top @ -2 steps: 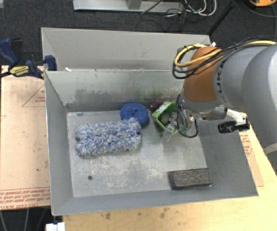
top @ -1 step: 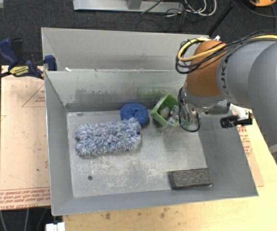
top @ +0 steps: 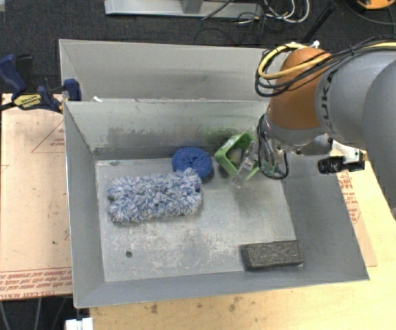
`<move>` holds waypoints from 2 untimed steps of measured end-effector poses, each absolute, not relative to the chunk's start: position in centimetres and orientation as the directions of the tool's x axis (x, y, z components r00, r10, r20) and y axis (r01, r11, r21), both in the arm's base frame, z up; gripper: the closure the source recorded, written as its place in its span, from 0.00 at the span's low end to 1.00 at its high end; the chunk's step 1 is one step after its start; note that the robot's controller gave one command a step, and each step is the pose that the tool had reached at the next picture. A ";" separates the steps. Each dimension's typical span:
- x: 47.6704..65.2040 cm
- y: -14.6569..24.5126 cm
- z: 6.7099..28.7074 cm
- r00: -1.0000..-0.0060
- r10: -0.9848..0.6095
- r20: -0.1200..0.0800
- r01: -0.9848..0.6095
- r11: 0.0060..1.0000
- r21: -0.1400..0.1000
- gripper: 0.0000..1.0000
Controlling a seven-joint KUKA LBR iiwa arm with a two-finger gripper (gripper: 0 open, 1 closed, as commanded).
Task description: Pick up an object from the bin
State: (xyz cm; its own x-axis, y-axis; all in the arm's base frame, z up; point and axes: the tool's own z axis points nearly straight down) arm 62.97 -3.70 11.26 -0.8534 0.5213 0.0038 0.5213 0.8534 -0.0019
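Gripper sitting at green frame, lying just right of blue ball. Jaw state: cannot tell. Step judged: grasping; lift not yet done. Next move calling for firm pinch on frame, straight lift.

Occlusions and blur, mostly around the gripper at back right.
Gripper tip blurs into the green piece, so I can't judge contact. The green piece's right side sits behind the gripper and its shape is unclear. The arm is cut off by the right edge and covers the bin back-right corner. The blue ball has its lower edge hidden by the knit wad. The dark speck on the floor is too small to identify.
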 end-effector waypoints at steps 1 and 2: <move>63.1 -3.7 12.2 -0.854 0.520 -0.004 0.520 0.854 0.002 1.00; 63.0 -3.7 12.5 -0.854 0.520 -0.002 0.520 0.854 0.001 1.00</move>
State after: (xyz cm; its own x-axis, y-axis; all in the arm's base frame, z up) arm 63.02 -3.67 12.53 -0.8544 0.5195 -0.0018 0.5195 0.8544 0.0009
